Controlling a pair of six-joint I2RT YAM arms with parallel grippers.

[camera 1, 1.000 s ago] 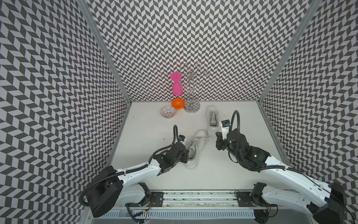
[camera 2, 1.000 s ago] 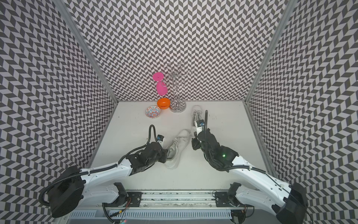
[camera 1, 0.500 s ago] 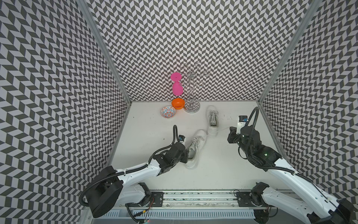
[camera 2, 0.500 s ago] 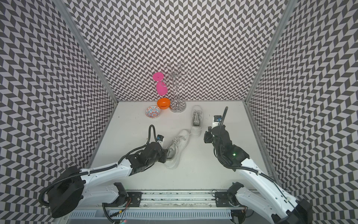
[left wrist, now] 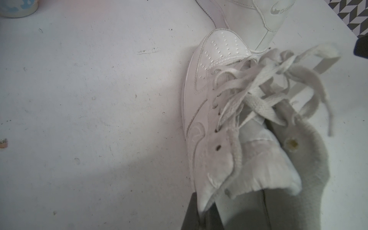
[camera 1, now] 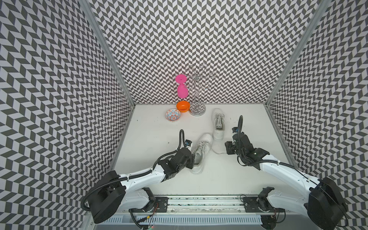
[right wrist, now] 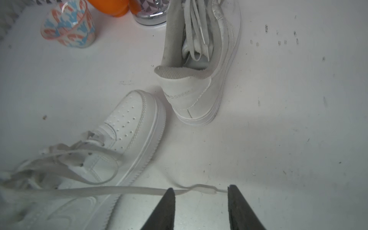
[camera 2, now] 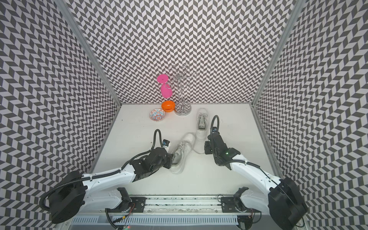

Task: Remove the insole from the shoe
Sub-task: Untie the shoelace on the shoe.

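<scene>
In both top views a white shoe point(camera 1: 202, 147) point(camera 2: 184, 145) lies mid-table, toe pointing away, laces loose. My left gripper point(camera 1: 192, 157) point(left wrist: 203, 209) is shut on the edge of its collar, near the heel. The shoe's opening point(left wrist: 249, 207) looks dim grey and I cannot make out the insole. My right gripper point(camera 1: 227, 148) point(right wrist: 200, 188) stands open just right of the shoe, low over the table. One long lace point(right wrist: 119, 191) runs out from the shoe, and its tip lies loose between the fingers.
A second white shoe point(camera 1: 218, 123) stands behind, heel almost touching the first shoe's toe. At the back are a patterned bowl point(camera 1: 172, 115), an orange bowl point(camera 1: 182, 106), a chrome stand point(camera 1: 197, 111) and a pink glass point(camera 1: 182, 90). Patterned walls close three sides.
My right gripper swung out to the right, came back beside the shoe and opened, and the lace now lies loose on the table. The left arm and shoe kept still.
</scene>
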